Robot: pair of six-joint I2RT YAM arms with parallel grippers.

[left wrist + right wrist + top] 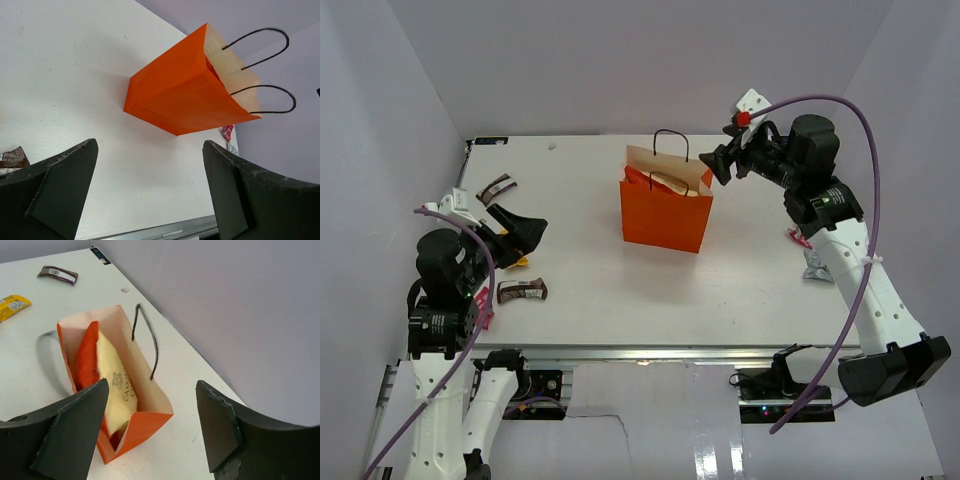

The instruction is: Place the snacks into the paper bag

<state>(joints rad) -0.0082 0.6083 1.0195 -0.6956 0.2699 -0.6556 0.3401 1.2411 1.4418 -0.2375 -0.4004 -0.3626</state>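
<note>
Both empty, agape: left pincer [150, 147], right pincer [152, 385]; crisp packet [117, 390] upright in paper bag [665, 215]

Top camera looks down over the whole table [580, 270]; both wrist cameras face the paper bag [175, 100].

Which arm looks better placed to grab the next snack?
Probably the left: the left claw, open, hangs high on the side with the brown bars, while the right claw is up at the paper bag.
</note>
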